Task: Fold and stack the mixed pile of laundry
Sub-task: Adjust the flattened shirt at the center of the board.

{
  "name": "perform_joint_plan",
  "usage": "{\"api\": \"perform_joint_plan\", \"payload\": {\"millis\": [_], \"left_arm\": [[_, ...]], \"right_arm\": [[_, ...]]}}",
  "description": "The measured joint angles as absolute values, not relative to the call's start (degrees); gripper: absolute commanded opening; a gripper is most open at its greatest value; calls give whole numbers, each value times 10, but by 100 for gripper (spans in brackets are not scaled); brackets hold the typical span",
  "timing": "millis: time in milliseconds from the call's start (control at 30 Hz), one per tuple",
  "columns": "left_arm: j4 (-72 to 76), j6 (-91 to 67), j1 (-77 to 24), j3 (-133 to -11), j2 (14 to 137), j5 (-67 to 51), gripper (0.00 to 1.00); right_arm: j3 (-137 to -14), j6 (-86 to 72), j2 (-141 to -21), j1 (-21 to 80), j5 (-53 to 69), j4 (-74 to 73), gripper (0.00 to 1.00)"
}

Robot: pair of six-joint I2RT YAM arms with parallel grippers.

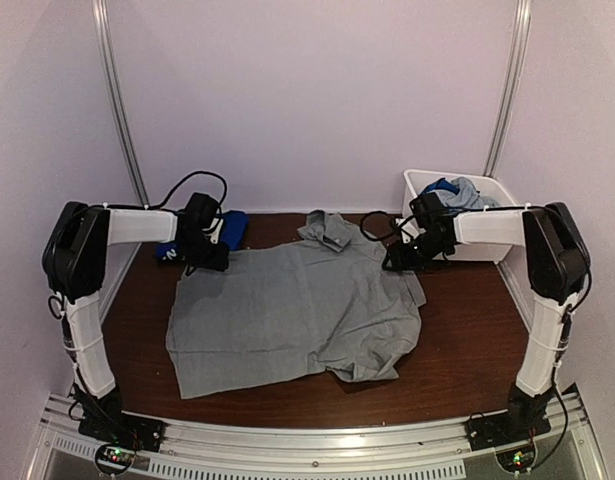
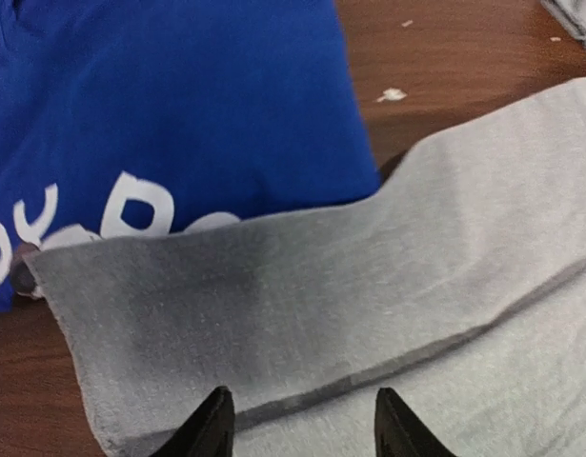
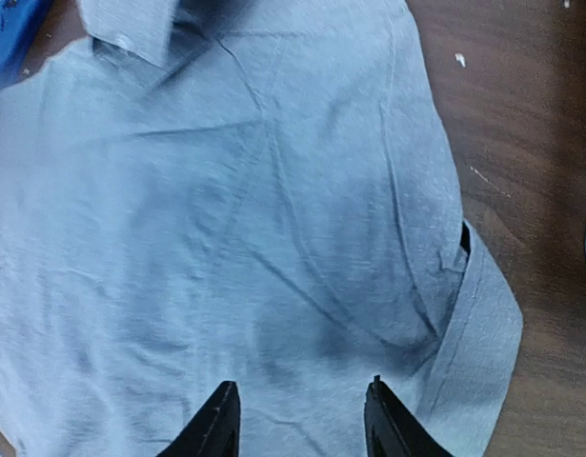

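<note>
Dark brown wooden table [image 1: 467, 350]: large light-grey polo shirt [image 1: 297, 310] spread flat mid-surface. Its edge overlaps a royal-blue printed garment [image 2: 178, 114] at the far-left corner. Left gripper [image 2: 305, 424] and right gripper [image 3: 297, 419] hover half-spread, empty. Likely the first fold; next, pinch both sleeve edges.

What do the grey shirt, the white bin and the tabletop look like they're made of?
Grey shirt: soft matte knit cloth, probably cotton; it creases and drapes flat. White bin: seemingly plastic, smooth, thin rigid walls. Tabletop: dark brown wood or wood-look laminate, faint sheen; grain unclear.
</note>
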State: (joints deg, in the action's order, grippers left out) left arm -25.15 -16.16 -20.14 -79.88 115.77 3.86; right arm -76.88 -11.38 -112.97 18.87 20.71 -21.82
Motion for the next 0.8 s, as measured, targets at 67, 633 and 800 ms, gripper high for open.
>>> {"api": "perform_joint_plan", "payload": {"millis": [67,633,800], "left_arm": [[-240,-149,-218,-774,1112,36,61],[-51,-7,-704,-525,889,-20,56],[3,26,-745,-520,954,-19,51]], "right_arm": [[-770,-105,-1090,205,209,-236,55],[-414,-219,-668,336,307,-268,54],[-327,-288,-608,350,321,-242,56]]}}
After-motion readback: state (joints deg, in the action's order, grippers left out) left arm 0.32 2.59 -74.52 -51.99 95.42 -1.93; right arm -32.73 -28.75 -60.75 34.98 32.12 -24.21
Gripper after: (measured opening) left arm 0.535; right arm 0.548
